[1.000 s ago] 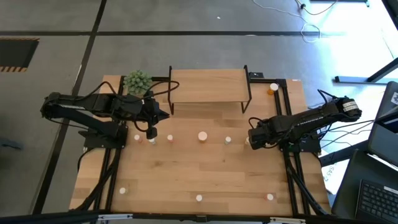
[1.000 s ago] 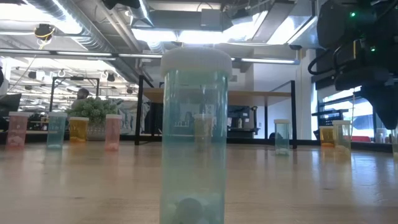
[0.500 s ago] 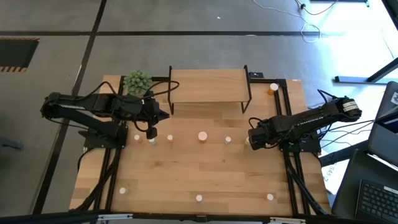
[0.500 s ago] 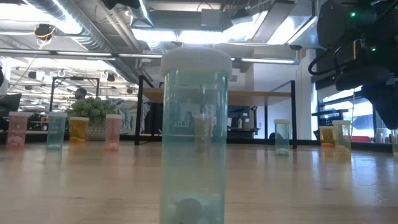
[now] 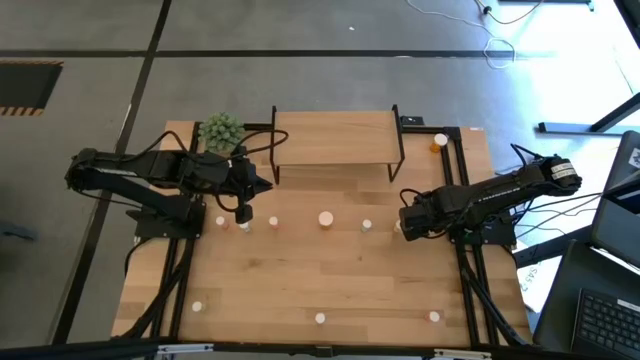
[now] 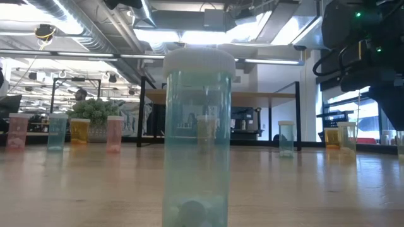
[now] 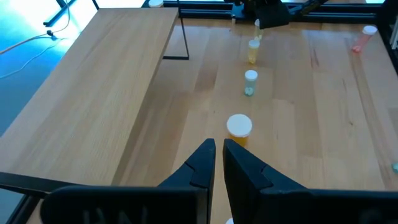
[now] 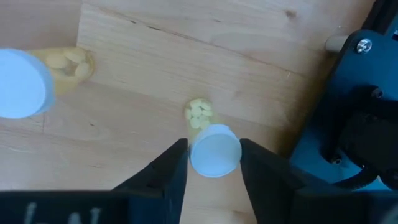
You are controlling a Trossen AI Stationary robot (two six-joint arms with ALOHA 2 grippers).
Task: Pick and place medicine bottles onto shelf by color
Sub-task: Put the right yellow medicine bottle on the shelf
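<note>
— Starting with the right gripper. Closing on anything?
— Pinching the pale yellow bottle at its white cap, one finger pressing on each side. Standing upright on the table, that bottle, in front of the right end of the shelf. From above, disappearing only partly under the gripper's dark body.
— Showing anything else beside it?
— Only catching part of a second bottle, yellowish, being cut off by the picture's edge.
— And checking the left gripper?
— Hovering with fingers drawn nearly together, holding nothing, in front of the shelf's left end. Pointing toward an orange bottle just ahead, with a greenish bottle and a yellow bottle lining up beyond it.
— Getting anything useful from table height?
— Not much. Staring straight into one pale green bottle standing right at the lens and blocking the middle. Glimpsing a row of small bottles at the far left by the plant, colours washing out against the bright room. Seeing a dark arm at the upper right, its tip running off the picture; not telling which arm from there.
— Sorting the near-edge bottles from above?
— Making out only white caps; body colours being too small to tell.
</note>
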